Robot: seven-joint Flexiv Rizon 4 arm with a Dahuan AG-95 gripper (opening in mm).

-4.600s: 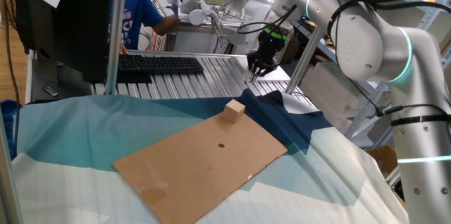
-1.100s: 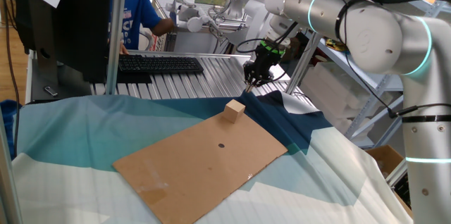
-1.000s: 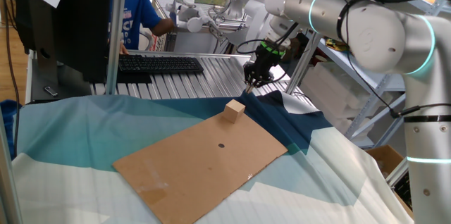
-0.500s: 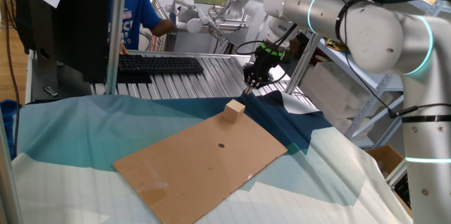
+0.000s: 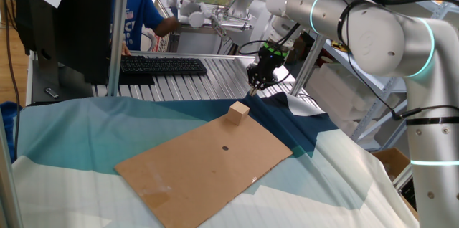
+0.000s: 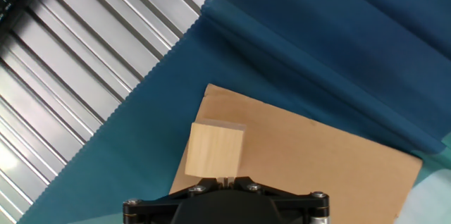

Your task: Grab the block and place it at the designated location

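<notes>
Well, the wooden block [image 5: 239, 112] sits mid-frame on the cardboard sheet's [image 5: 208, 163] far corner, with the gripper [image 5: 257, 79] just above-right of it. I can't tell whether its jaws are parted. The block looks light, rigid and grippy; pinch its flat opposite sides.

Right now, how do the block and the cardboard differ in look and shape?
The block is a small, pale wooden cuboid; the cardboard is a wide, flat, darker brown sheet. The cardboard has a dark spot near its middle; the block's faces look plain. The block stands on the cardboard's far corner. Both have straight edges and a brownish colour.
</notes>
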